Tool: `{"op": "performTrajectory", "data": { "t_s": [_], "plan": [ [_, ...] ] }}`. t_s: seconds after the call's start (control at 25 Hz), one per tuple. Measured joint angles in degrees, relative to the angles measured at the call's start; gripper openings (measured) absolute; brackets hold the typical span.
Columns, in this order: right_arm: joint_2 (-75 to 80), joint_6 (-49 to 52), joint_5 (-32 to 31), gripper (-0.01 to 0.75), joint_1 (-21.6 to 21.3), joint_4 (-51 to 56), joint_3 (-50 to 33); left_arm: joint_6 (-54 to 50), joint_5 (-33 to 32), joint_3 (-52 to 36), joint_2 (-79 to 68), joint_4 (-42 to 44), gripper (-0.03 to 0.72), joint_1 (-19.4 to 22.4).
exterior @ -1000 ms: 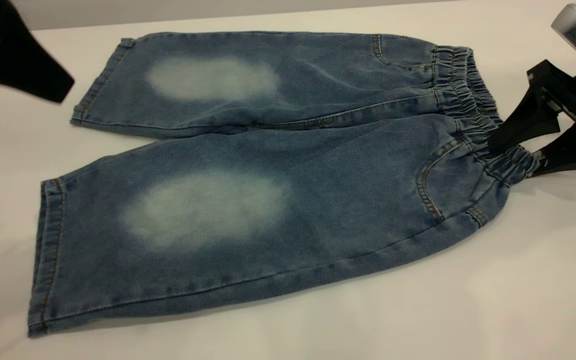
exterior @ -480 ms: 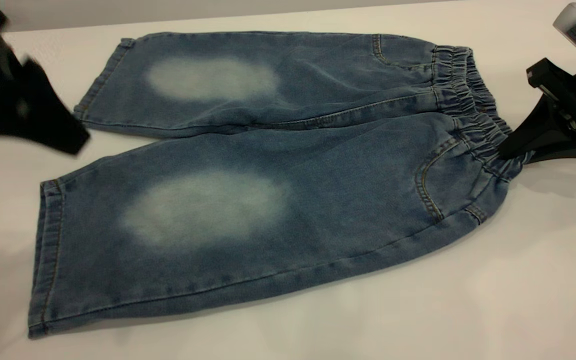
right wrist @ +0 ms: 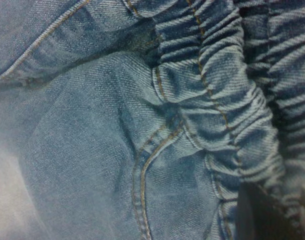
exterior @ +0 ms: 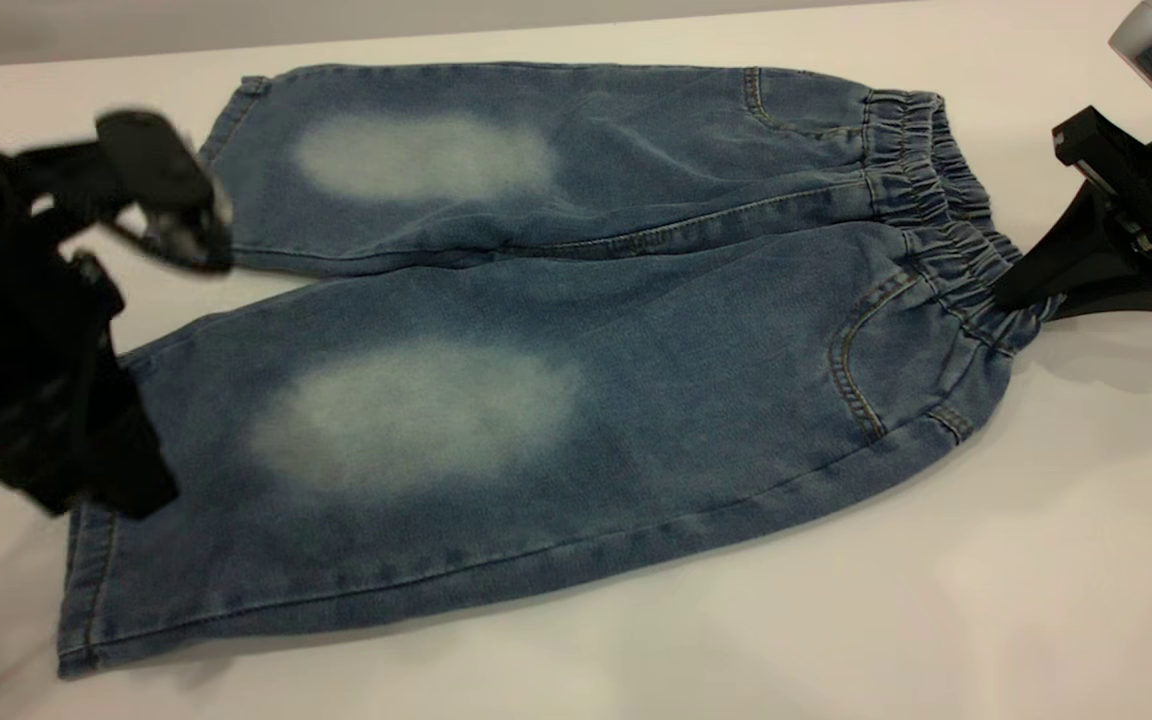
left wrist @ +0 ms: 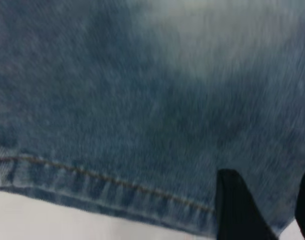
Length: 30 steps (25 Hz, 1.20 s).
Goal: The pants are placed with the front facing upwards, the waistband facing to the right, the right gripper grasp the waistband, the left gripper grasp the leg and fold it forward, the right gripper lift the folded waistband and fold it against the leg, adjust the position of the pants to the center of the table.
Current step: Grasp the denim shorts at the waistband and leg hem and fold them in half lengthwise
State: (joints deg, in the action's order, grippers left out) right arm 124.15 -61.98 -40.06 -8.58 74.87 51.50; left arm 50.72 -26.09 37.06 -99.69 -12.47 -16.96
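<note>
Pants [exterior: 536,330]: flat on bench [exterior: 936,600], front up. Right claw [exterior: 1021,290]: pinched on waistband [exterior: 946,230]. Left claw [exterior: 126,470]: over near leg hem, jaws apart. Advice: seat both hem layers before closing.

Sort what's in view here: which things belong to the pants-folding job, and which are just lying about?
Part of the job:
- the pants, flat, front up
- the waistband, at the right end
- the right gripper, shut on the waistband's near end
- the left gripper, over the near leg's hem
- the table

Lying about:
- nothing else visible on the table
</note>
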Motion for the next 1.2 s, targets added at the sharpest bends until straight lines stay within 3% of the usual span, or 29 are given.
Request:
{"op": "performTrajectory", "data": {
  "t_s": [0.04, 0.08, 0.32, 1.2],
  "plan": [
    [0.00, 0.00, 0.00, 0.032, 0.00, 0.00, 0.00, 0.00, 0.00, 0.00, 0.24, 0.70, 0.290, -0.17],
    [0.00, 0.00, 0.00, 0.032, 0.00, 0.00, 0.00, 4.50, 2.92, -8.54, 0.37, 0.71, 0.457, -0.99],
    [0.00, -0.05, -0.12, 0.034, 0.00, 0.00, 0.00, 7.87, 14.86, -10.85, -0.85, 0.71, 0.457, -0.99],
    [0.00, -0.23, -0.12, 0.035, 0.00, 0.21, 0.00, 10.96, 15.76, -10.63, -5.90, 0.30, 0.457, -0.99]
  ]
}}
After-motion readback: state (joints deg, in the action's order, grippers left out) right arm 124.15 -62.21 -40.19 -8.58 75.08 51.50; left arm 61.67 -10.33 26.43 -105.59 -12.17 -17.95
